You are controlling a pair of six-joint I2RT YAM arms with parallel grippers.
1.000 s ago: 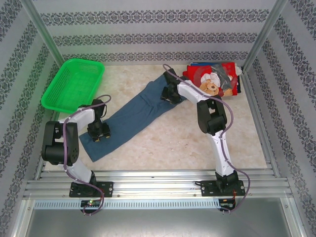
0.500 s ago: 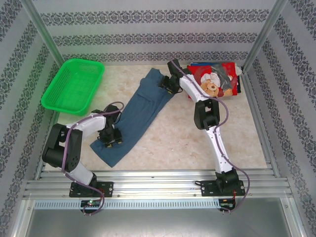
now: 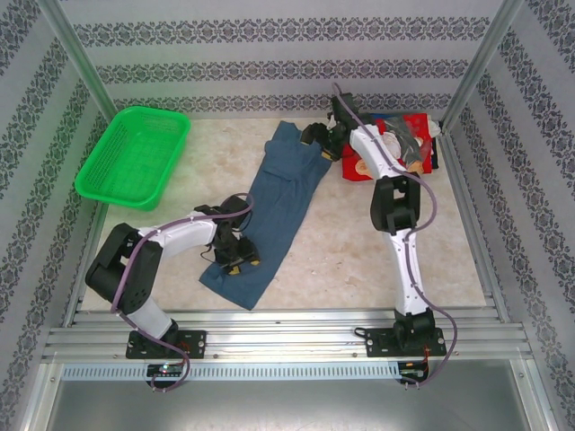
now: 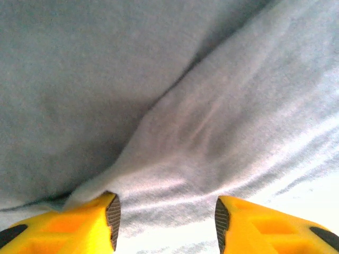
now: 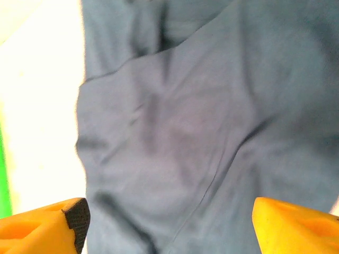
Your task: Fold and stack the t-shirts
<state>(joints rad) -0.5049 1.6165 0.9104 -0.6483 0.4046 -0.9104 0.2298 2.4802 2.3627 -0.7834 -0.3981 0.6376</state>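
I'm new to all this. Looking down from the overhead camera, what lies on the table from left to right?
green basket → blue t-shirt, laid out long → red t-shirt, folded at the far right

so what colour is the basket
The basket is bright green, clearest in the top view.

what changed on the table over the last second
The slate-blue tee swung from diagonal to nearly straight up the table: the left tool dragged its near end rightward, the right tool carried its far end farther back. Both tools' jaws now stand apart over the cloth, so they seem to have let go. The green basket and red shirt pile stayed put.
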